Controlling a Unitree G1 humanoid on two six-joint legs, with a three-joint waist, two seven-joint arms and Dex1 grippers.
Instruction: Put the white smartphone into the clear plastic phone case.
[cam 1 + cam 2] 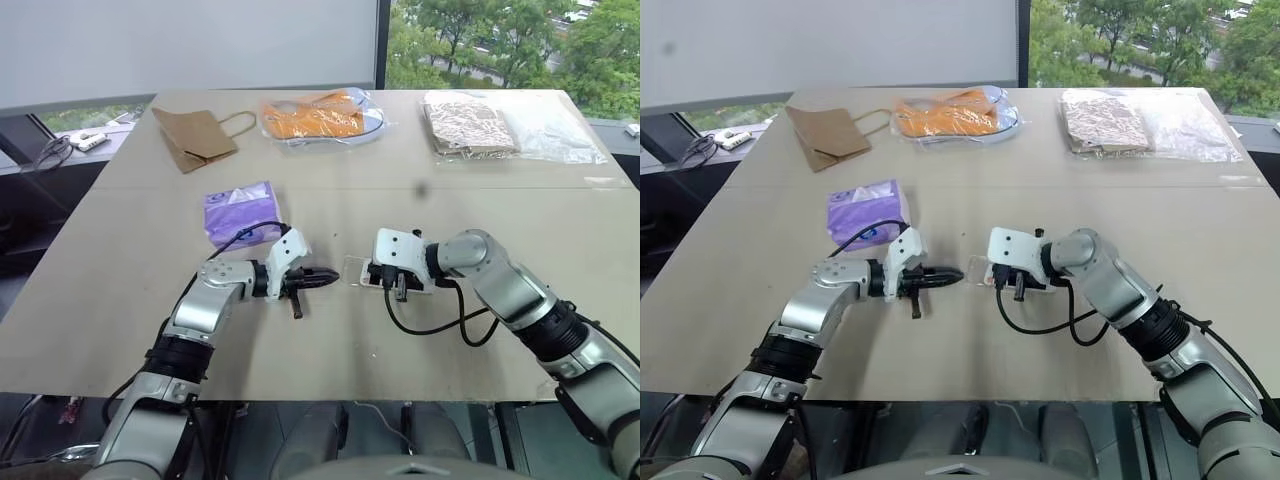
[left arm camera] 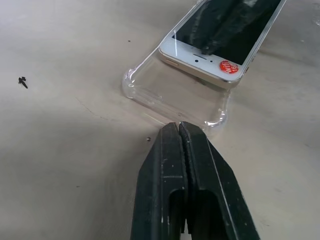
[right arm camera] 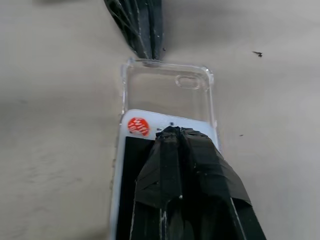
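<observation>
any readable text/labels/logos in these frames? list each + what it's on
Red round sticker on the white phone, at the end inside the clear case: white lettering, too blurred to read.
Purple tissue pack: some print on it, too small to read.
Patterned pack at the far right of the table: a pattern, no legible words.
Nothing else carries text that can be made out.
</observation>
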